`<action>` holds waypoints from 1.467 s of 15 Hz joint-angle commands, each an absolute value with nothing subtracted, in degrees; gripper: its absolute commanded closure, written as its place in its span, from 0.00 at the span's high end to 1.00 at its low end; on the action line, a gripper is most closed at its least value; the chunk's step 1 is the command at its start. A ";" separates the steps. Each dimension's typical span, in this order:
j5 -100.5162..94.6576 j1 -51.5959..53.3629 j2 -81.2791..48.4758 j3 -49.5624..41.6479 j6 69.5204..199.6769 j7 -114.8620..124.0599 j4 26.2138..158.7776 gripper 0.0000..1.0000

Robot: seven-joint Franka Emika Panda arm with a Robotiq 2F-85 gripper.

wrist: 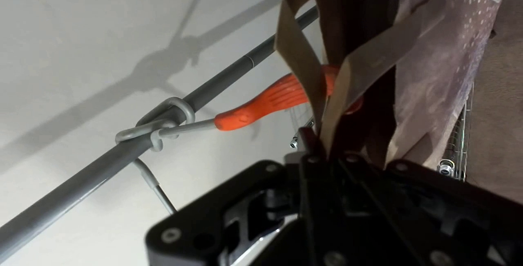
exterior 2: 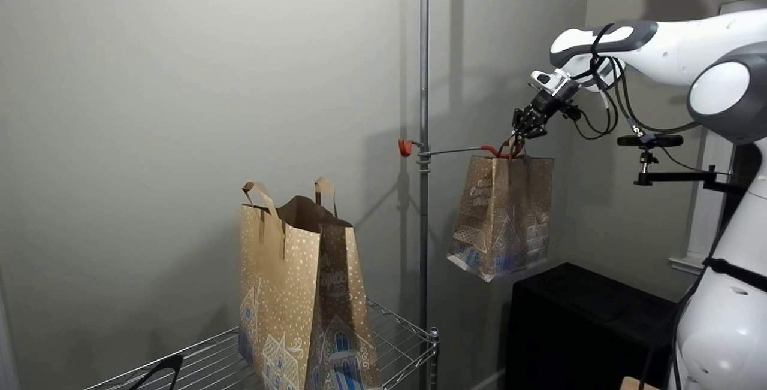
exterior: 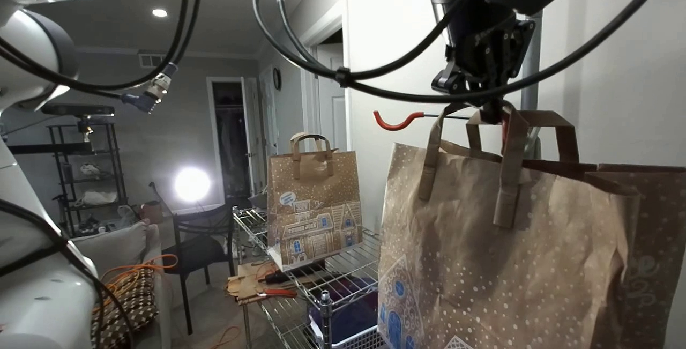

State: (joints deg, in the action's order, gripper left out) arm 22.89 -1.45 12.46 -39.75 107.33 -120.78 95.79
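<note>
In an exterior view, a grey wall [exterior 2: 180,78] is the backdrop to the tool [exterior 2: 519,135], and the white arm [exterior 2: 665,48] meets the tool from above. The surface [exterior 2: 398,345], a wire shelf, lies lower than the tool and off to the side away from the arm. A black box [exterior 2: 587,330] sits below the tool, on the arm's side. A pole [exterior 2: 423,216] stands upright near the tool but apart from it, on the side away from the arm.

The bag [exterior 2: 527,216], brown paper with white dots and blue-windowed houses, hangs under the tool, its base in the air. A second bag [exterior 2: 293,276] with similar print stands on the surface, lower than the tool and well apart from it, its mouth open.

A red-ended hook [wrist: 269,100] reaches from the pole to just below the tool. Another red hook [exterior 2: 405,148] comes off the pole on the far side from the tool.

The tool is drawn together and clamped on a handle [wrist: 369,59] of the hanging bag. In the wrist view, both straps [wrist: 299,55] of this handle run into the tool's grip, and the hook shows behind them; whether the handle bears on the hook cannot be told.
</note>
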 commanded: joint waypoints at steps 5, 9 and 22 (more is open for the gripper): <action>29.20 -6.45 7.56 -38.42 102.91 -122.52 91.59 0.05; 32.00 -8.61 4.64 -37.42 98.48 -122.13 90.05 0.03; 40.10 -20.18 -1.03 -32.87 89.88 -122.31 80.43 0.04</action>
